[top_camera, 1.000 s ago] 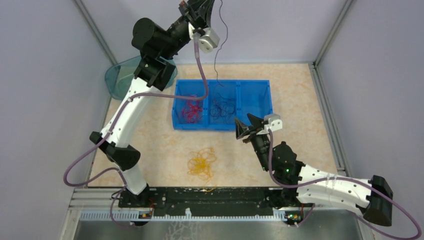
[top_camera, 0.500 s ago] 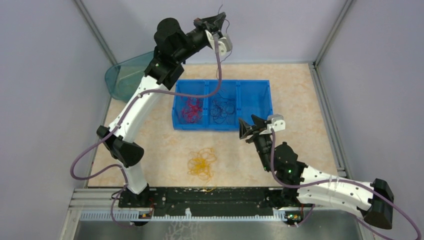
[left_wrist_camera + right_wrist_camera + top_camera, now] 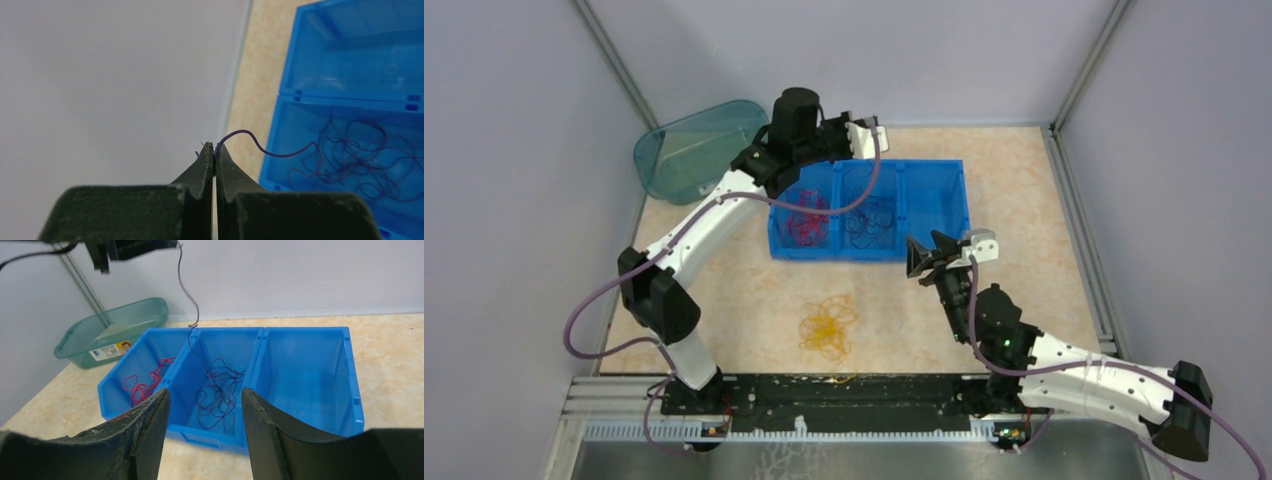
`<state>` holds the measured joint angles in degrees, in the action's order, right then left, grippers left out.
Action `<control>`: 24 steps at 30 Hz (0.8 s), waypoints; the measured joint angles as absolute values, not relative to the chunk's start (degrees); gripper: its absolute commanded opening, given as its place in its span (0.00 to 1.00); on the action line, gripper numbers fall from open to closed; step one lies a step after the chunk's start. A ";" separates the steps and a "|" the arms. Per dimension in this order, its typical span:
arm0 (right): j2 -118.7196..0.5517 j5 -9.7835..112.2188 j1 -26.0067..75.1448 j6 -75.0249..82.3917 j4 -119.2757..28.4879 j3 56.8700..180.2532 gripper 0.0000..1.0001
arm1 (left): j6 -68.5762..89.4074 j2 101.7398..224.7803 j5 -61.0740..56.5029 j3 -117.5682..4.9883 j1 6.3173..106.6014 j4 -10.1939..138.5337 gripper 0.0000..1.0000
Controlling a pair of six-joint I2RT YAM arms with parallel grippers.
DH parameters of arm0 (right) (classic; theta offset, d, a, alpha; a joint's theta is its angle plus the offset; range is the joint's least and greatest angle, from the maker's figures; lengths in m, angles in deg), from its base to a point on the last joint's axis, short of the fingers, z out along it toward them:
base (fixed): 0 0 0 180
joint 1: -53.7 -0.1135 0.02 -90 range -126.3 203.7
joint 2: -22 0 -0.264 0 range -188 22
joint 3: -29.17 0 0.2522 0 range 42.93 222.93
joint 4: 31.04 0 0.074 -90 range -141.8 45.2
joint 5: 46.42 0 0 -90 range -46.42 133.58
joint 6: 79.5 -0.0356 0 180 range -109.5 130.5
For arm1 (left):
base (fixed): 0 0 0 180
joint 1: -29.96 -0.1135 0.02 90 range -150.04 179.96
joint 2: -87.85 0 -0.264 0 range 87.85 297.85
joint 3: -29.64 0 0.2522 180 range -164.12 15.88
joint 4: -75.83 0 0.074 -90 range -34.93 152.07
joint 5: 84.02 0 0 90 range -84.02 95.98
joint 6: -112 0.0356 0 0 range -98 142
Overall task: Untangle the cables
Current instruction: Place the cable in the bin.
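Beige tabletop (image 3: 1024,200), left fingers (image 3: 202,167) pinching purple cable (image 3: 285,156) above blue bin (image 3: 869,254), right fingers (image 3: 145,425) apart, empty

We count three bunches of thin cables: one red bunch (image 3: 807,222), one dark purple bunch (image 3: 869,216) and one yellow-orange bunch (image 3: 827,325), the last of these lying on the table (image 3: 1024,180) toward its near edge. We see one blue bin (image 3: 834,250) toward the far edge, split into three compartments, and one teal tub (image 3: 686,150) at the far-left corner. We count two arms, the left arm (image 3: 704,215) and the right arm (image 3: 1074,370), each with one gripper: the left gripper (image 3: 214,150) and the right gripper (image 3: 205,392).
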<state>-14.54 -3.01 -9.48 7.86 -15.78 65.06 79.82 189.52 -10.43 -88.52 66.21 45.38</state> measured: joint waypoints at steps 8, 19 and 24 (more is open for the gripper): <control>-13.18 -3.73 -9.44 6.75 -17.25 64.90 0.55 | 71.73 184.23 -11.37 -77.35 66.19 43.32 0.00; -12.94 -4.61 -9.39 5.44 -19.59 64.66 0.55 | 62.79 189.28 -14.41 -77.85 66.25 34.71 0.03; -12.59 -5.09 -9.37 4.67 -21.25 64.66 0.55 | 61.79 194.88 -14.69 -80.24 66.62 30.97 0.20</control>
<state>-12.59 -5.09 -9.37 4.67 -21.25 64.66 61.79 194.88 -14.69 -80.24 66.62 30.97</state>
